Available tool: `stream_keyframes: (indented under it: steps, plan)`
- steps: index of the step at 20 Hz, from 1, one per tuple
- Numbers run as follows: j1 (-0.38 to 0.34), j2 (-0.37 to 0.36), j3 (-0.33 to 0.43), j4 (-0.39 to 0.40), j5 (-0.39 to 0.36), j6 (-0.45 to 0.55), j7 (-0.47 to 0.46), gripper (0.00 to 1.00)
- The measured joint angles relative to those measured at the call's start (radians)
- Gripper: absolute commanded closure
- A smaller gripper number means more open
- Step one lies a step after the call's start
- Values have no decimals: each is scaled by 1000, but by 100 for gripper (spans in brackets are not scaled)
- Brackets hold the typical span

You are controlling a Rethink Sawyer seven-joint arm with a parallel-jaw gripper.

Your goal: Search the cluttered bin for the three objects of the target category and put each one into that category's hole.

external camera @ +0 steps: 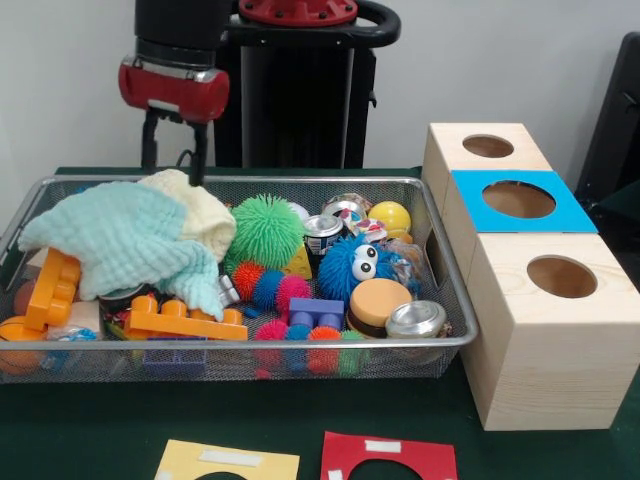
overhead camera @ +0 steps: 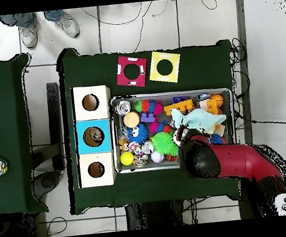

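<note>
The bin (external camera: 440, 343) is a silver wire-mesh basket full of toys; it also shows in the overhead view (overhead camera: 168, 94). My gripper (external camera: 174, 172) hangs open and empty over the bin's far left part, its tips just above a cream cloth (external camera: 200, 205) and a mint-green cloth (external camera: 125, 245). In the overhead view the arm (overhead camera: 231, 162) covers the gripper. Three wooden boxes with round holes stand beside the bin: the far one (external camera: 450, 165), the middle one under a blue card (external camera: 470, 190), the near one (external camera: 545, 350).
The bin holds a green spiky ball (external camera: 267, 230), a blue fuzzy toy with eyes (external camera: 360, 265), a yellow ball (external camera: 390, 215), cans (external camera: 322, 235), orange plastic pieces (external camera: 55, 290) and a purple brick (external camera: 315, 312). Red (external camera: 388, 455) and yellow (external camera: 228, 462) cards lie in front. A person's shoes (overhead camera: 67, 24) show.
</note>
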Motion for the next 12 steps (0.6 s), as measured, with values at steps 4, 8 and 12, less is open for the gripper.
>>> stream_keyframes:
  steps: [4,8,12]
  plan:
    - [74,-35,-7,-20,69,127,0,0]
    - [147,-51,-27,-53,124,227,0,0]
    - [213,-62,-62,-98,161,316,0,0]
